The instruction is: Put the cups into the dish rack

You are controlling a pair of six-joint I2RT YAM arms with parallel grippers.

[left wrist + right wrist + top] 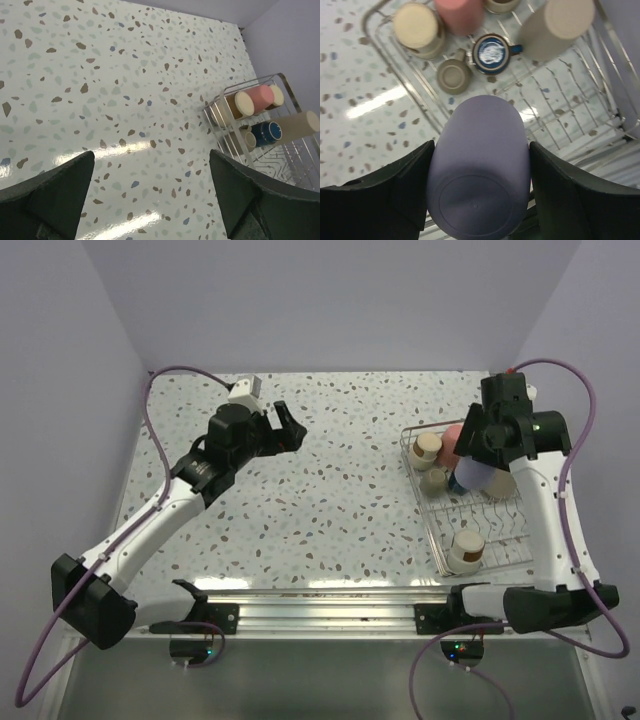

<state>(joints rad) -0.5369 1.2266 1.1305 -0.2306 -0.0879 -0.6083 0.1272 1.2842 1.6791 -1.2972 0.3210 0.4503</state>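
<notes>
1. Where lavender walls (330, 300) enclose it, the speckled desk (330, 500) carries a silvery wire dish rack (497, 525) at right.
2. The left gripper (290, 430) is spread wide and empty just left of centre.
3. The right wrist view, unlike the left, shows the right gripper (481, 150) clamping a smooth lavender cup (477, 190) over the rack.

Robot lab — plain-walled test booth (330, 300)

White terrazzo-speckled tabletop (340, 490) fills the centre; plain pale lavender walls (330, 300) enclose it from nine through twelve to three o'clock; a silver metal rail (330, 612) runs along six o'clock.
</notes>
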